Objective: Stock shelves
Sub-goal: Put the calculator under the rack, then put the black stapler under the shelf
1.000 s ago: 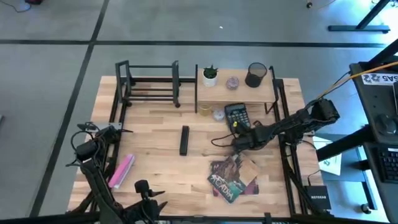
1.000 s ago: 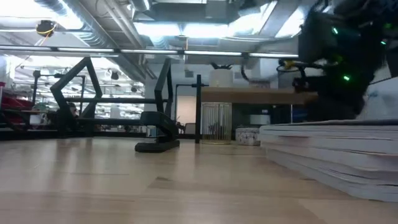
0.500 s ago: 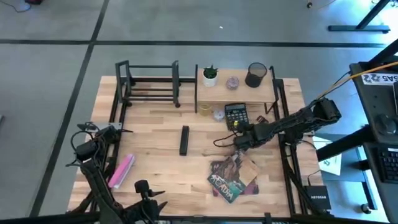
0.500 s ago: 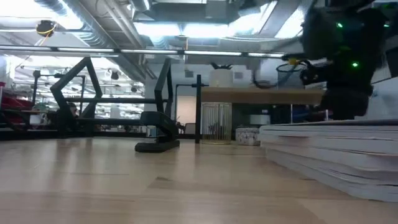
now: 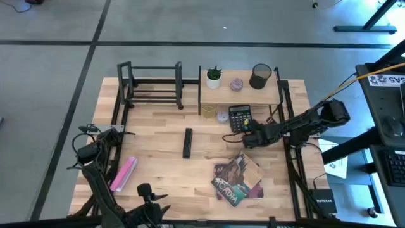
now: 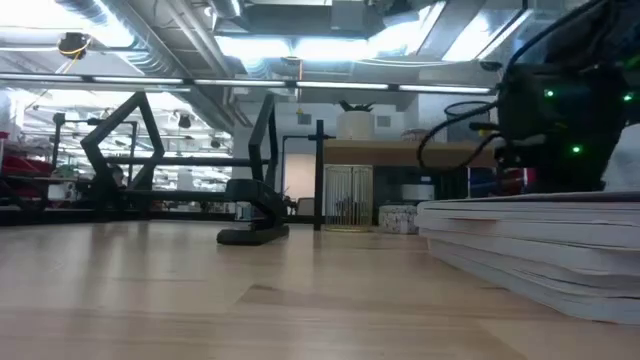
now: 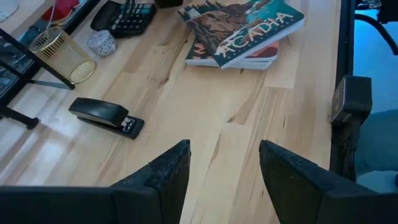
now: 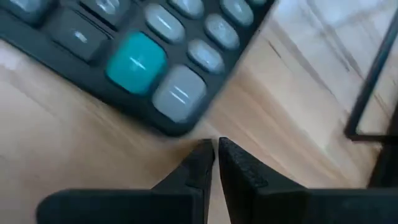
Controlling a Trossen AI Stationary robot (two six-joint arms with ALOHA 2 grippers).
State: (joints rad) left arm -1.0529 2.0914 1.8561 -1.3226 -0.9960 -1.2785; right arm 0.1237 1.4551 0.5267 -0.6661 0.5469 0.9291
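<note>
The low black metal-bar rack (image 5: 150,84) is standing upright at the far left of the counter (image 5: 158,164). Just to its right, the shelf (image 5: 240,90) with a single light wood board on thin black posts is standing along the far edge.

The left gripper (image 7: 221,165) is held above the wooden surface (image 7: 205,118) with its jaws apart and nothing between them. A black stapler (image 7: 106,116) is seen lying flat ahead. Beyond it, a gold wire cup (image 7: 61,55), a calculator (image 7: 127,14) and stacked books (image 7: 242,31) are visible.
</note>
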